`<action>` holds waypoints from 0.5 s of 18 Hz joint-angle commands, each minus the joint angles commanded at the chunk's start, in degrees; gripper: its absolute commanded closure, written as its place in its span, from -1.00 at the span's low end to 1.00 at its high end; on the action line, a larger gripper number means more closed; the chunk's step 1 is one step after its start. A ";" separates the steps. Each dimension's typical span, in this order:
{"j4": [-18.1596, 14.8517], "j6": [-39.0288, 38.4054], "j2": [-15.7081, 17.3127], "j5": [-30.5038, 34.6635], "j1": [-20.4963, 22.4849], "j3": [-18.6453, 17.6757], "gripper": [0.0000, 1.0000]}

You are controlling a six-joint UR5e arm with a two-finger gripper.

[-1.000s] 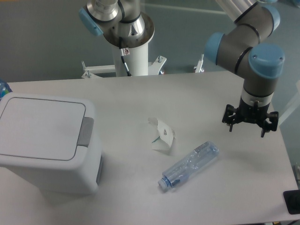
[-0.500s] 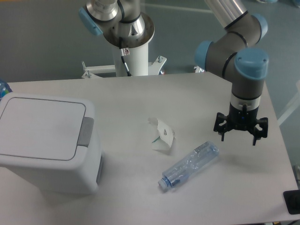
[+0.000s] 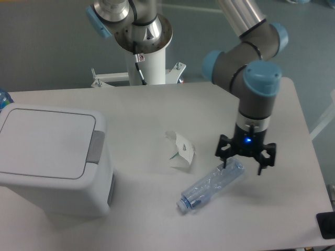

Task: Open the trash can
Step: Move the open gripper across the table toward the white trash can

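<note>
The trash can (image 3: 52,159) sits at the left end of the table (image 3: 157,110), lid flat and shut, its grey push-button bar (image 3: 95,147) on the rim that faces the middle of the table. Nothing touches it.

Over on the right, the hand (image 3: 245,159) hangs from the arm (image 3: 251,78), pointing down at a slant, fingers spread wide with nothing between them. A small blue light glows on the wrist just above the fingers. It hovers right over the upper end of a clear plastic bottle (image 3: 211,184), which lies on its side on the table, cap end aimed toward the near edge; whether the fingertips touch the bottle, I cannot tell.

Between hand and trash can lies a crumpled white paper scrap (image 3: 180,151), just left of the bottle, out in the middle of the table. So bottle and paper both sit in the stretch that separates the hand from the can, well apart from the grey bar.

At the far edge stands the arm's white base column (image 3: 149,57). A bit of something blue (image 3: 3,98) peeks in at the left border, behind the can.
</note>
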 joint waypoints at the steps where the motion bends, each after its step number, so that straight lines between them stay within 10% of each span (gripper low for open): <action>1: 0.00 0.44 1.67 0.00 -0.61 -2.63 -1.00; 5: 0.00 0.53 6.25 0.35 -2.72 -8.98 -1.00; 9: -0.26 -0.61 6.17 -0.44 -3.26 -6.81 -1.00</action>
